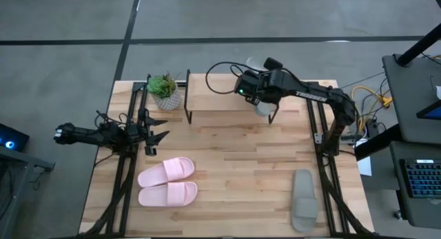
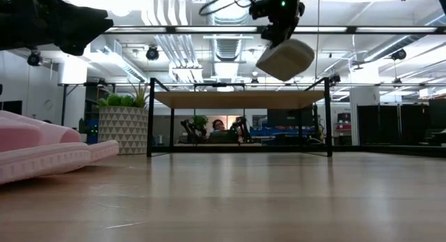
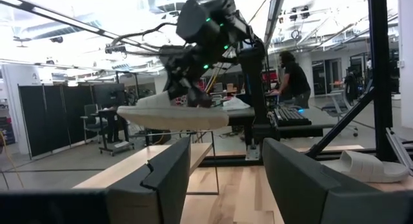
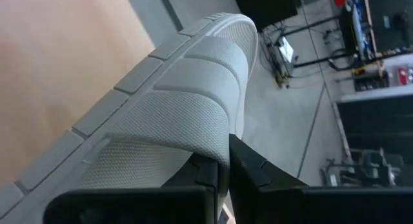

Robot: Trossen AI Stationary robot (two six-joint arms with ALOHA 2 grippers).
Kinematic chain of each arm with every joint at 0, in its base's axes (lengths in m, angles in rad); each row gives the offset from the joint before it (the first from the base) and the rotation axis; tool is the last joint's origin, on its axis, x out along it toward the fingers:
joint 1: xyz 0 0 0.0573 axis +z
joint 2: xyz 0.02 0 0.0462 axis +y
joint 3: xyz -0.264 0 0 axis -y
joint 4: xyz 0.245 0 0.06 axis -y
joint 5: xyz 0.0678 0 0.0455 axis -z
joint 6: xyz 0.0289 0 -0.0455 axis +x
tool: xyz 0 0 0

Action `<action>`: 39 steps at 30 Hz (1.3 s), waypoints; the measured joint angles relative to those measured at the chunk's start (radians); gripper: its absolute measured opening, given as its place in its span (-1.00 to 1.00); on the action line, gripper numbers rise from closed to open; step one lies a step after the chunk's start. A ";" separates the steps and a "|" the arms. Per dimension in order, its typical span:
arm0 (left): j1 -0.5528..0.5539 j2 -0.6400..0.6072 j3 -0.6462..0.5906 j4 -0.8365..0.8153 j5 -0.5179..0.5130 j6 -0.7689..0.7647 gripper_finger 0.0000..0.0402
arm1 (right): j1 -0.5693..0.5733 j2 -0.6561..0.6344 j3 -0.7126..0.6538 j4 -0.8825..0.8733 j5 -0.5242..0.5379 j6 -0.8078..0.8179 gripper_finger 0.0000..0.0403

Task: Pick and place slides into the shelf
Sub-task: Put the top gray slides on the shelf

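My right gripper (image 1: 256, 96) is at the far side of the table, over the right end of the shelf (image 2: 237, 99), and is shut on one grey-beige slide (image 2: 284, 58). That slide hangs in the air above the shelf's plank top. The other grey-beige slide (image 1: 304, 198) lies flat on its sole near the table's near right corner. The pink pair (image 1: 169, 182) lies side by side on the near left part of the table. My left gripper (image 1: 155, 137) waits open at the table's left side, beyond the pink pair, touching nothing. My right gripper pinches the grey-beige slide by the edge of its wide strap (image 4: 213, 143), between its two fingers (image 4: 258, 175). The fingers come from above, slanting down. The slide is lifted clear and hangs tilted below the gripper, above the shelf's plank.
A potted plant (image 1: 165, 91) in a patterned white pot stands on the table just left of the shelf. Black frame rails (image 1: 124, 177) run along the table's left and right edges. Bare wood lies between the shelf and the slides. A person (image 3: 293, 75) stands beyond the table.
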State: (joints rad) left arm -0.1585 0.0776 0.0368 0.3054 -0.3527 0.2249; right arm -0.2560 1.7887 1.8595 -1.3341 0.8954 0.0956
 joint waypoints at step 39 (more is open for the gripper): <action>0.000 0.003 0.000 -0.001 -0.001 0.000 -0.11 | -0.096 0.190 -0.002 -0.057 0.058 -0.129 -0.96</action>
State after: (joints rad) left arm -0.1584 0.0803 0.0364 0.3047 -0.3537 0.2249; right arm -0.3519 1.9791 1.8576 -1.3907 0.9535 -0.0336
